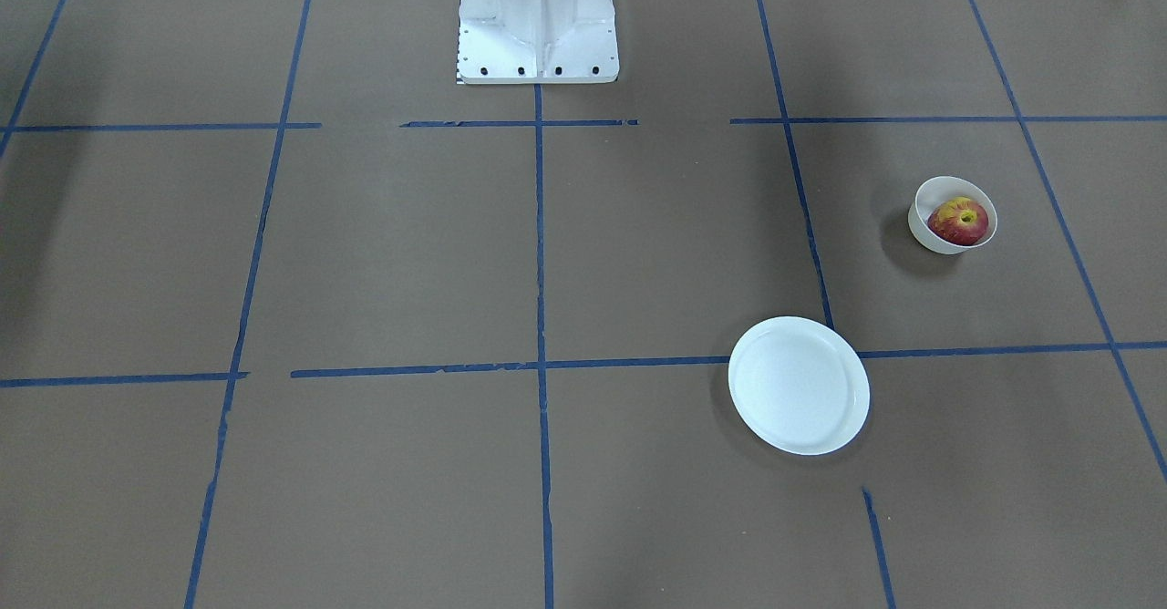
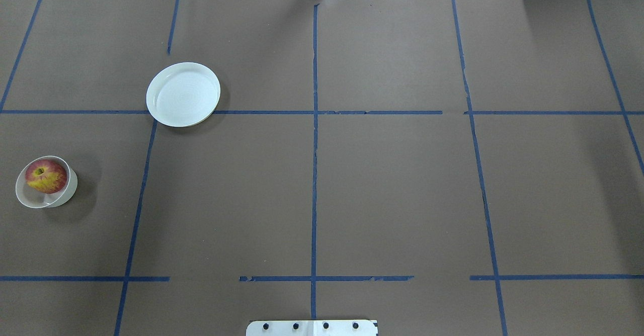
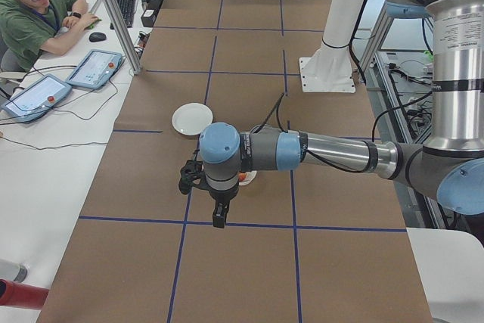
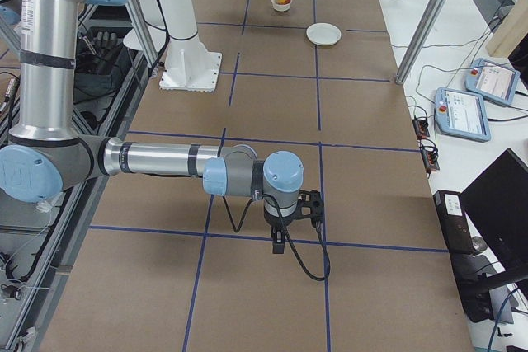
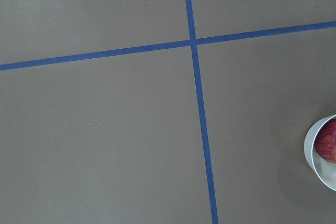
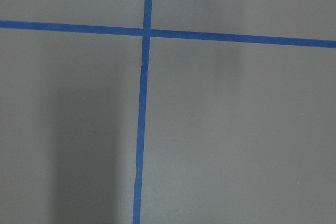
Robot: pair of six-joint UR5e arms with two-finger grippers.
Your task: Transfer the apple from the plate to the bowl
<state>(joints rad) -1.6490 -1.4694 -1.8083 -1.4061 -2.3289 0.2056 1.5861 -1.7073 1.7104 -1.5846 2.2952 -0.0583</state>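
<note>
The red apple (image 1: 957,221) with its yellow stem patch lies inside the small cream-white bowl (image 1: 923,231); both also show in the overhead view, apple (image 2: 46,176) and bowl (image 2: 30,201). The flat white plate (image 1: 799,386) is empty and stands apart from the bowl. The left wrist view catches the bowl's rim (image 5: 312,153) and the apple (image 5: 329,141) at its right edge. My left gripper (image 3: 219,218) shows only in the exterior left view, above the table beside the bowl. My right gripper (image 4: 279,243) shows only in the exterior right view, far from the dishes. I cannot tell whether either is open or shut.
The table is covered in brown paper with a blue tape grid. The white robot base (image 1: 538,21) stands at the table's edge. An operator (image 3: 34,13) sits at a side desk with tablets (image 3: 94,68).
</note>
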